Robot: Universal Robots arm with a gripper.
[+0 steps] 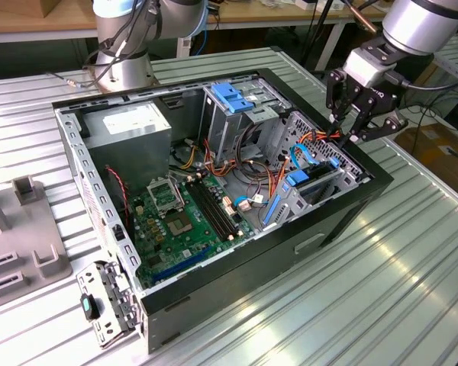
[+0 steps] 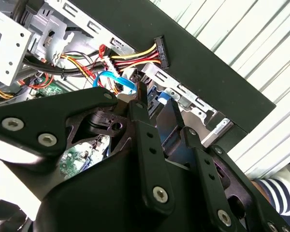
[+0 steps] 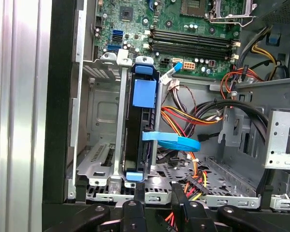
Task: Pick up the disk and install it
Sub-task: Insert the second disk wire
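Note:
The disk (image 3: 137,140) stands on edge in the metal drive cage (image 3: 99,121) at the front corner of the open computer case, with blue carrier tabs at both of its ends. In the exterior view the disk (image 1: 314,181) sits in that cage at the case's right end. My gripper (image 1: 349,128) hangs just above and behind it, over the case's rim. Its black fingers (image 3: 130,212) are spread apart and nothing is between them. The gripper (image 3: 159,212) is clear of the disk, not touching it.
A light-blue flat cable (image 3: 176,141) and bundled yellow, red and black wires (image 3: 193,118) cross beside the disk. The green motherboard (image 1: 179,221), grey power-supply box (image 1: 130,126) and another cage with a blue bracket (image 1: 233,95) fill the case. A grey fixture (image 1: 23,229) stands at the exterior view's left.

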